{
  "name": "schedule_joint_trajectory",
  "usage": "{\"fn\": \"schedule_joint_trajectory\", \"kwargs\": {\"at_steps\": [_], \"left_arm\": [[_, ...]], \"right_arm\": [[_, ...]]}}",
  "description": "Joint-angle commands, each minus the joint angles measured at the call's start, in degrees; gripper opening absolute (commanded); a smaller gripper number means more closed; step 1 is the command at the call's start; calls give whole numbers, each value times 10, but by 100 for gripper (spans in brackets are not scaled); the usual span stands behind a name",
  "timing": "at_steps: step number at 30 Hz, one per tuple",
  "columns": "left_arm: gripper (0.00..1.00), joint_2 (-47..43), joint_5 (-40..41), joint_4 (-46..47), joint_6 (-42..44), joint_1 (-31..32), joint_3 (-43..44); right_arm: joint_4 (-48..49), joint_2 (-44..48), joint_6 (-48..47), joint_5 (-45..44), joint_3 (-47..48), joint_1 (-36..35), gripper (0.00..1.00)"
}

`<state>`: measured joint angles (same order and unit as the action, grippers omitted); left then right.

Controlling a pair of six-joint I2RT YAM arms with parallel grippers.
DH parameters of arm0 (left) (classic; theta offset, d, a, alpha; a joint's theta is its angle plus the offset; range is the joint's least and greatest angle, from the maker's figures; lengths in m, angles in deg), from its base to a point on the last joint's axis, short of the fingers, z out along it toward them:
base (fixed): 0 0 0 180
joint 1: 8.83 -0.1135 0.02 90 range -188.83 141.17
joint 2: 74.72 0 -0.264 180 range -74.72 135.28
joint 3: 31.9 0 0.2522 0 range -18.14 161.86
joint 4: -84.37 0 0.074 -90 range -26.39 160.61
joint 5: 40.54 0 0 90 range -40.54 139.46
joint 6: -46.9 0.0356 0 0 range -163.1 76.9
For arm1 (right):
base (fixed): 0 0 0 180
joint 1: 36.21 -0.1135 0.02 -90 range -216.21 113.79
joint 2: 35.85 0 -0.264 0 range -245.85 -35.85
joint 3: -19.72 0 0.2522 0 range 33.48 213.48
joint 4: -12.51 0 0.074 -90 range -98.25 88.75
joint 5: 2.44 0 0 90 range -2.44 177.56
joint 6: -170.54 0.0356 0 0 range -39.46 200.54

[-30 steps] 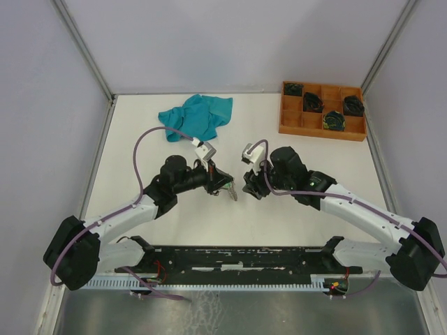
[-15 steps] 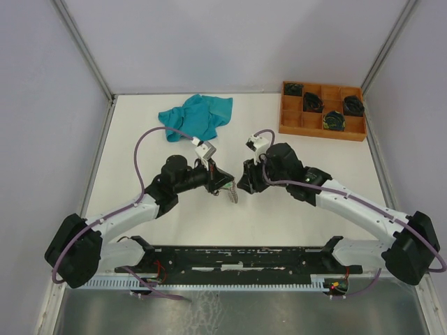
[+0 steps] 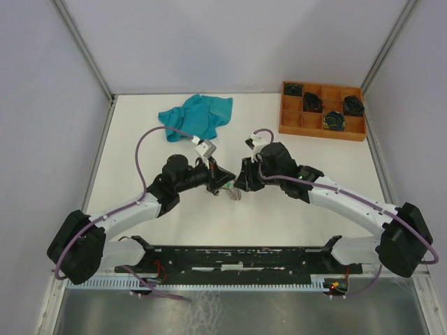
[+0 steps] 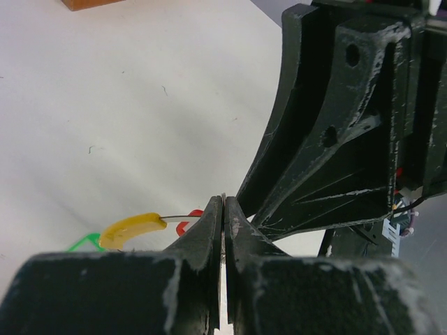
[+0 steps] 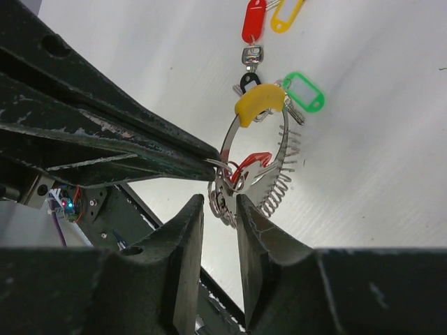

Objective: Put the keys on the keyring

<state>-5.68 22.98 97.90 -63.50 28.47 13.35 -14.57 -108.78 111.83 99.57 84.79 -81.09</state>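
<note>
Left fingers (image 4: 222, 209) are pinched shut on the keyring (image 5: 260, 100), mid-tabletop (image 5: 363, 174) between the arms. Right fingers (image 3: 240, 184) sit slightly apart around a small loop on it. One red-tagged key looks threaded. The other keys (image 5: 253, 42)? Can't tell. Maybe halfway, I'd guess.

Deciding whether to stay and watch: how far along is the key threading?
Done: one red-tagged key seems to hang on the keyring. In hand: the left gripper pinches the ring's wire; the right gripper's jaws straddle small rings beside it. Left: at least another red-tagged key and a yellow-tagged key lie apart on the table.
</note>
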Motion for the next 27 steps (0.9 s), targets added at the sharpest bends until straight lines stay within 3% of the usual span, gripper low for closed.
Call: {"fn": "schedule_joint_trajectory", "kwargs": {"at_steps": [1,5,15,24,27], "left_arm": [[3,2,2,53,-30,-2,3],[3,3,2,58,-32,-2,1],[4,5,19,47,-21,-2,-5],[34,-66,72,-16,10,-9,-27],[37,-94,69,-33,-5,-10,-40]], "right_arm": [[37,-13,19,-3,2,-1,33],[43,-17,19,-8,-6,-1,31],[37,-2,4,3,-1,-1,4],[42,-2,3,7,-3,-1,1],[50,-2,2,4,-5,0,0]]}}
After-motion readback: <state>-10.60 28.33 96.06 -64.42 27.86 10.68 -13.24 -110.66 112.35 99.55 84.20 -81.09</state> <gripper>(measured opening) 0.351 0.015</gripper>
